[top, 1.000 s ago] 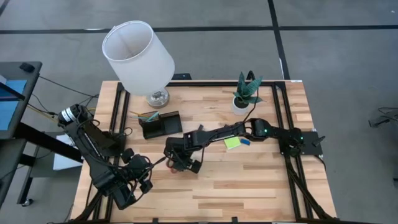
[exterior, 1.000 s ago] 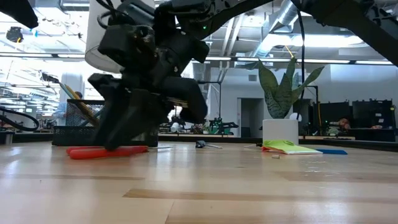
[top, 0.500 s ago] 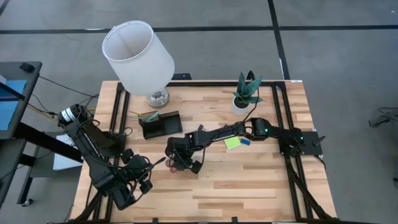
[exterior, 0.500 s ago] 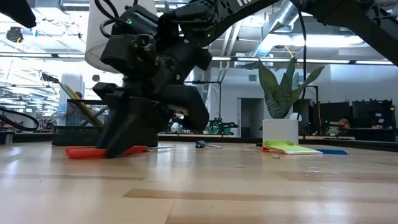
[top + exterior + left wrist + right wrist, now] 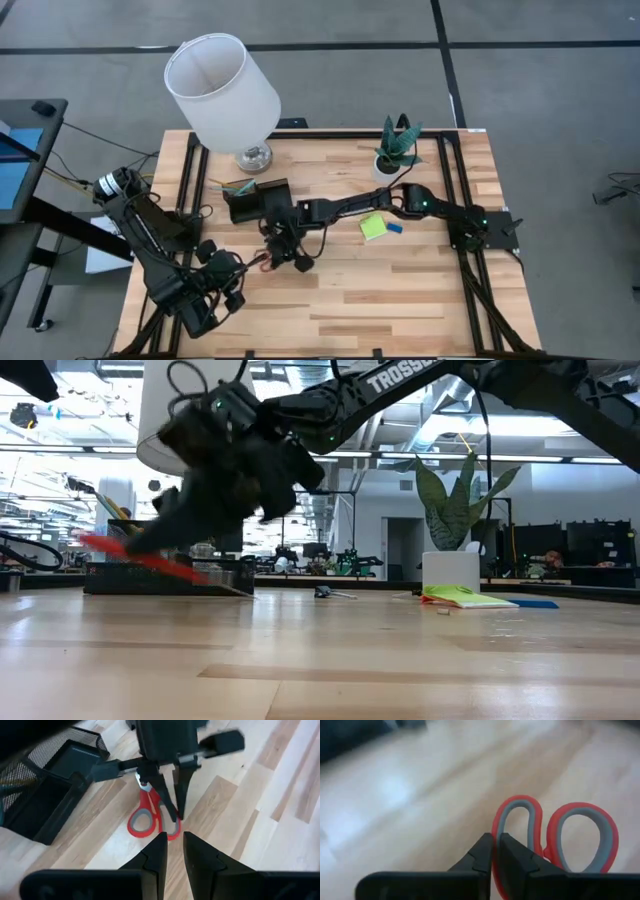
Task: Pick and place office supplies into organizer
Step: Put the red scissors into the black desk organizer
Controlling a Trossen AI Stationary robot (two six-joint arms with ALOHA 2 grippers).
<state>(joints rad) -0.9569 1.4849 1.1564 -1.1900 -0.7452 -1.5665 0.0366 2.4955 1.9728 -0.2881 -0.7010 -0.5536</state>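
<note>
The right gripper (image 5: 272,252) has swung left and toward the far side since a moment ago, and the red-handled scissors (image 5: 150,561) that lay flat on the wood are now off the table, tilted, with the handles high on the left in the low view and the blade end slanting down toward the board. The right arm's fingers are pressed tight on one handle loop — the right wrist view shows the two dark fingertips (image 5: 485,855) closed on the red loop with its grey inner lining, the second loop free beside it. The scissors (image 5: 152,817) hang just near of the organizer (image 5: 258,200), a low black tray with a mesh wall and open compartments, which sits beside the silver base of the white-shaded lamp (image 5: 222,88).

The left gripper (image 5: 232,287) waits near the table's left near corner, pointing at the scissors, its fingers (image 5: 155,857) close together with only a narrow slit between them and nothing in it.

Farther right on the pale butcher-block table (image 5: 400,290) lie the lime-green sticky-note pad (image 5: 374,228) and, just beside it, the small blue eraser (image 5: 395,227) — both near of the potted plant (image 5: 394,148) in its white pot.
</note>
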